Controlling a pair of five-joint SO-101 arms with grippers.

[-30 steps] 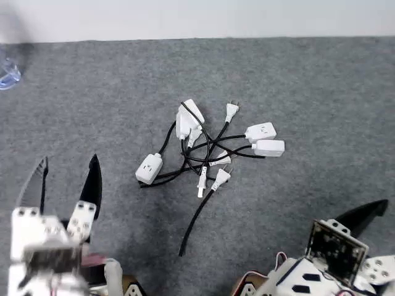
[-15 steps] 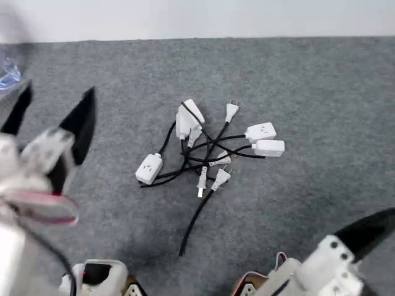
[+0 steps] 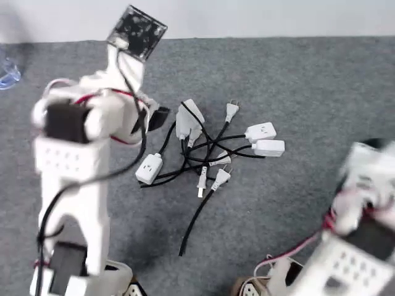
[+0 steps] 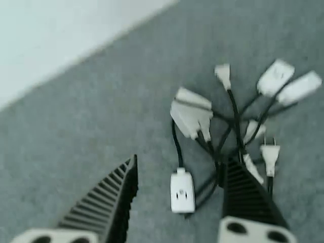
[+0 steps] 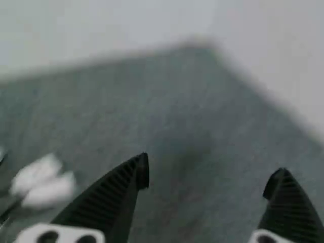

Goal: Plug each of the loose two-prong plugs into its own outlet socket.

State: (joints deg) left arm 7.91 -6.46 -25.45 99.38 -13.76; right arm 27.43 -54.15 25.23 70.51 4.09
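High view, from the left: a clear object [image 3: 7, 73] sits at the carpet's left edge, well apart from everything else. Beside it, the left arm [image 3: 80, 148] was low at the near left corner a second ago. It has since swung up and now stretches out across the grey carpet [image 3: 308, 80] toward the cord tangle [image 3: 197, 157]. In the left wrist view the left gripper [image 4: 180, 161] is part open with nothing in it, hanging above the near-left socket [image 4: 181, 190], which lies between the two fingers but untouched. I judge this to be the approach to a first pick, since no plugging has begun. The two-prong plugs [image 3: 220, 177] that can be picked out lie loose among the black cords in the middle of the carpet, and the paired sockets [image 3: 265, 139] lie at the tangle's right side.

Further right, the right arm [image 3: 364, 203] has also moved from the near right corner and now stands at the right edge, well apart from the tangle. The right gripper [image 5: 212, 163] is wide open and empty over bare carpet. The pale shapes at the side of its wrist view are probably those paired sockets, though the blur makes that uncertain.

For room, bare carpet lies on every side of the tangle, up to the white wall [image 3: 247, 18] at the far edge. The crossing cords are the tight spot, and lifting one piece is likely to drag its neighbours.
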